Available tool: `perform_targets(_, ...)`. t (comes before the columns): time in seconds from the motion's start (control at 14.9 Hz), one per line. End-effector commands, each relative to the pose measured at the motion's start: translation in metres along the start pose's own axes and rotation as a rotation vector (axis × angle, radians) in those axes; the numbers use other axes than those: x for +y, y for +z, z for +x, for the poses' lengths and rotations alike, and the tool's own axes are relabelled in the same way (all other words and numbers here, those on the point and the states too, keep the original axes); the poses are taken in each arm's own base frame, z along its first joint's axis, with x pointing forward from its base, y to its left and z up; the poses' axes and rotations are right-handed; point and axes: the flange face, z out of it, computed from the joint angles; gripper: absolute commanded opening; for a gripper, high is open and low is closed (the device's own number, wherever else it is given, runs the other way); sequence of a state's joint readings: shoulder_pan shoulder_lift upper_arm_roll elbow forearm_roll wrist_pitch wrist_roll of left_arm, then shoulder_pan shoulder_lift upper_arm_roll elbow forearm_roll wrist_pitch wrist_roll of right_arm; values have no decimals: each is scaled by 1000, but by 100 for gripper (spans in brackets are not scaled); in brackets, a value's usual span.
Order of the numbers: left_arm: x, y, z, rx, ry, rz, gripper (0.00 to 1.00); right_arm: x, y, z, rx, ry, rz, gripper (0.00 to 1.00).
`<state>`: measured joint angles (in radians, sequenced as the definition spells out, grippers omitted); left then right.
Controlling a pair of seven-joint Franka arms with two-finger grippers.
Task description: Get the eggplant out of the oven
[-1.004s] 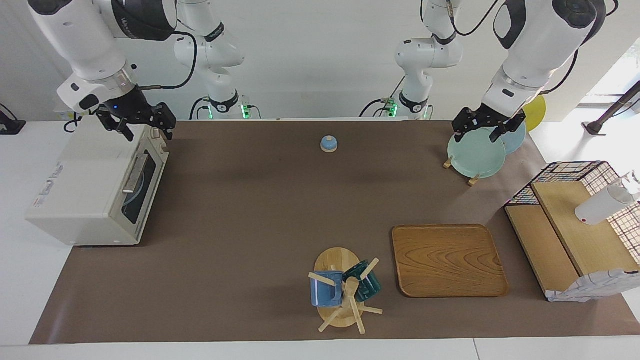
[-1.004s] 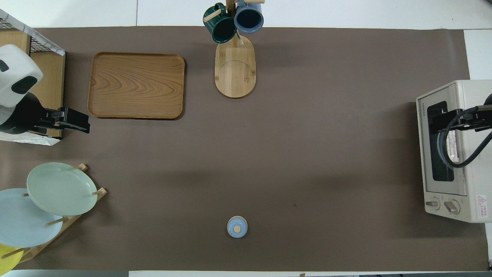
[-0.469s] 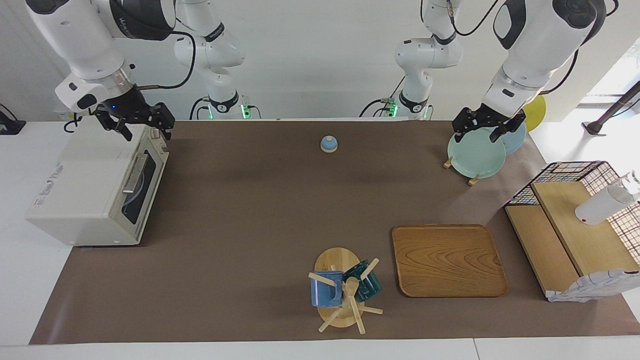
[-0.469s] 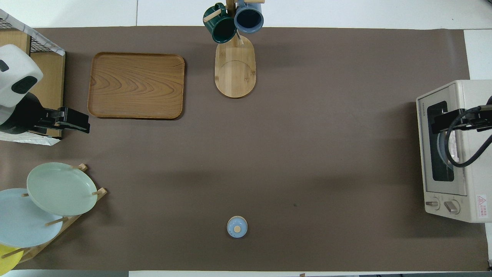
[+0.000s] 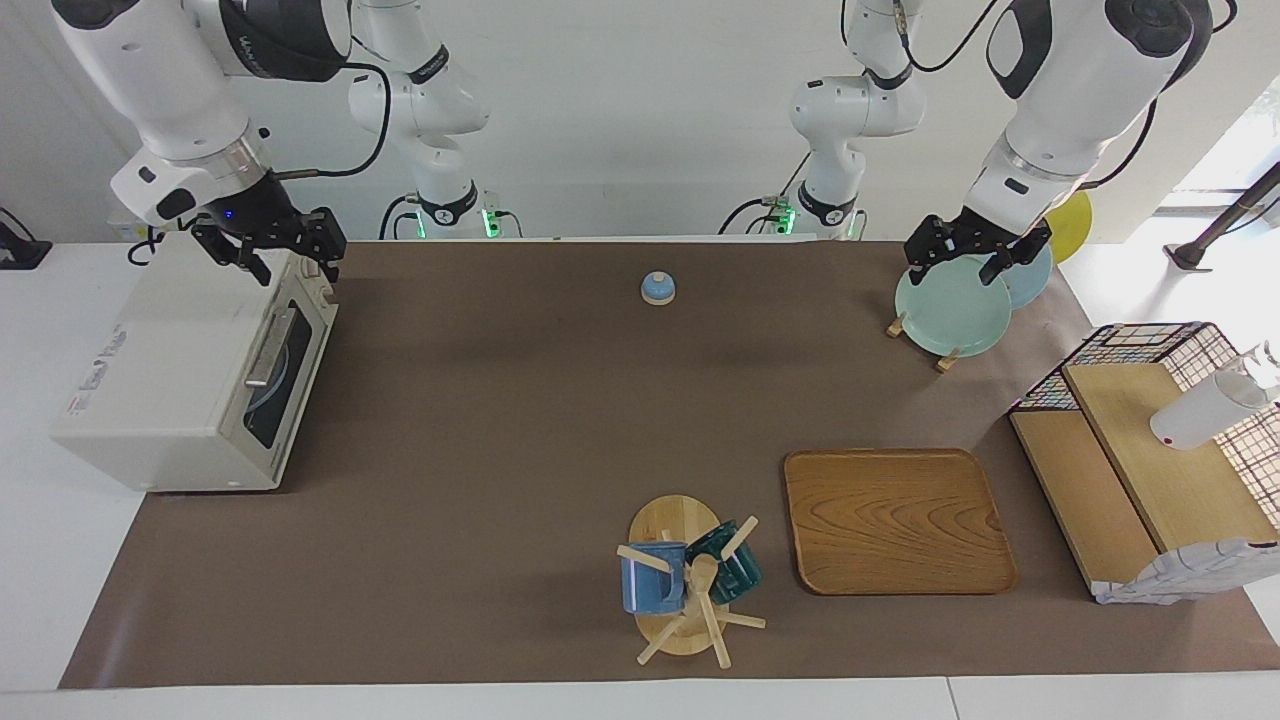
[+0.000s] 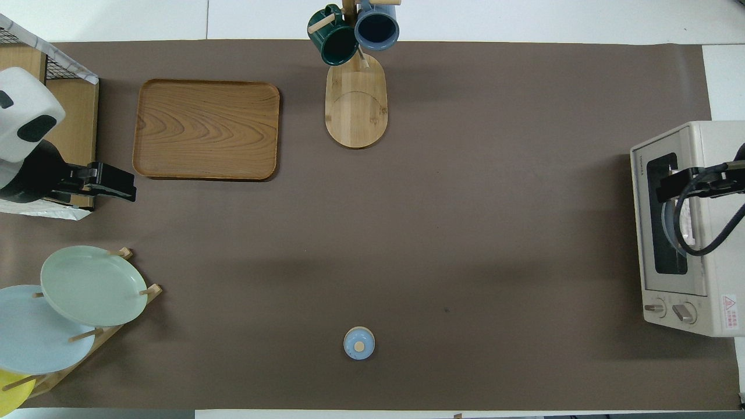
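- The oven (image 5: 190, 375) sat at the facing view's left edge, door closed; the eggplant could not be seen.
- The right gripper (image 5: 283, 253) hung over the oven's upper corner; whether its jaws had closed was unclear.
- The left gripper (image 5: 975, 256), jaws apart, waited above the green plate (image 5: 945, 312).

The oven (image 5: 190, 380) is a boxy cream-white toaster oven standing upright at the right arm's end of the tabletop (image 5: 500, 430), its front turned toward the middle. Its dark glass door (image 6: 669, 215) is shut, with a metal bar handle (image 5: 270, 348) across it and two knobs (image 6: 669, 310) at the end nearer the robots. The eggplant cannot be made out; through the glass only a pale rounded shape shows.
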<state>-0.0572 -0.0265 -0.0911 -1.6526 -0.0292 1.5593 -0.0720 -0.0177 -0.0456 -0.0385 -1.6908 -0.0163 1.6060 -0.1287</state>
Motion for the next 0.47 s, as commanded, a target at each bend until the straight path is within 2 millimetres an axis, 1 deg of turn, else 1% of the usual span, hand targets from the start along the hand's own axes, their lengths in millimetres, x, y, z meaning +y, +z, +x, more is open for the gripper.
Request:
perform_targets(0.0, -3, -2, 0, 12, 10, 9, 100, 19, 25, -14, 27, -14, -36, 0)
perform_targets(0.13, -4, -2, 1, 14, 8, 8, 100, 25, 49, -20, 11, -10, -153, 0)
perform_targets(0.2, -4, -2, 1, 14, 8, 8, 100, 29, 58, -21, -1, 32, -195, 0)
perform_targets(0.4, -4, -2, 1, 14, 8, 8, 100, 40, 82, -14, -33, 94, -236, 0)
